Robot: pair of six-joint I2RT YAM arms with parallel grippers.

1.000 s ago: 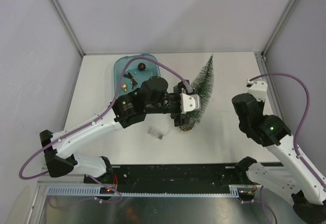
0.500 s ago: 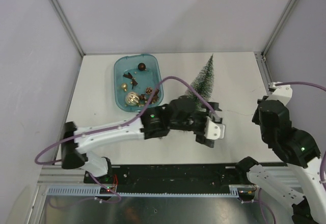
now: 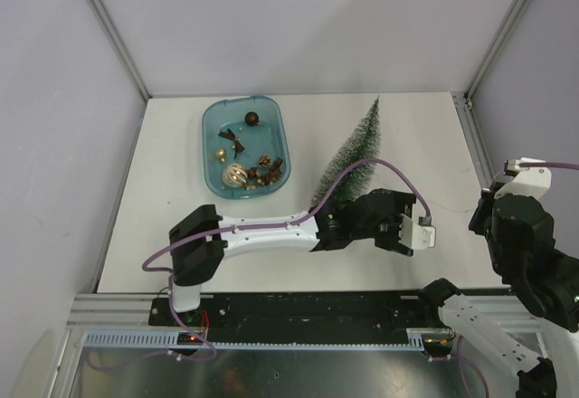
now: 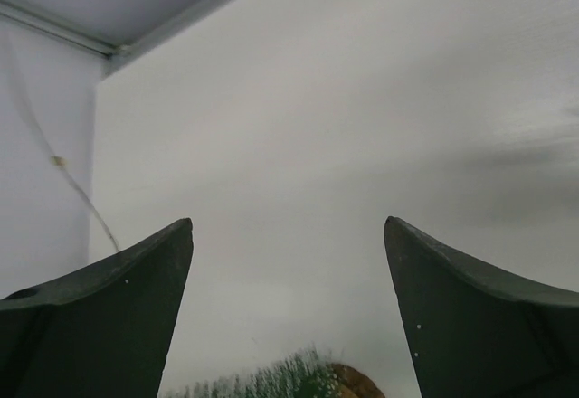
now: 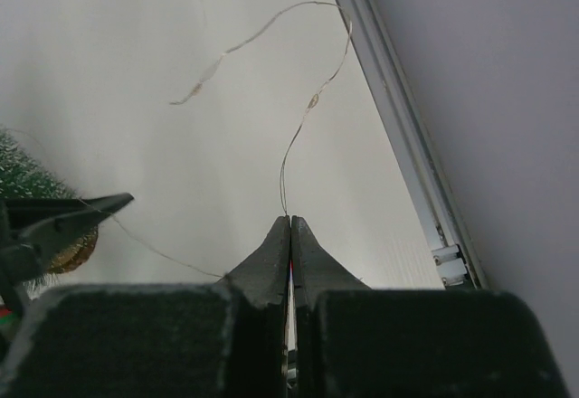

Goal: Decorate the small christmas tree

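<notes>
The small christmas tree (image 3: 355,149) shows as a slim frosted green cone, tip toward the back, with its lower part hidden under my left arm. Its base (image 4: 355,382) peeks in at the bottom of the left wrist view, below my left gripper (image 4: 288,226). That gripper is open and empty, just right of the tree's base (image 3: 418,228). My right gripper (image 5: 289,220) is shut on a thin light wire (image 5: 306,113), which loops away over the table. A second strand runs left toward the tree (image 5: 23,181).
A blue tray (image 3: 213,127) at the back left holds several small ornaments, among them a dark ball (image 3: 251,119) and a gold ball (image 3: 235,175). The metal frame rail (image 5: 398,118) runs along the table's right edge, close to my right gripper.
My left arm swung from over the tree's base to the right and nearer, ending beside the base. My right arm pulled back toward the near right edge, still holding the wire.
</notes>
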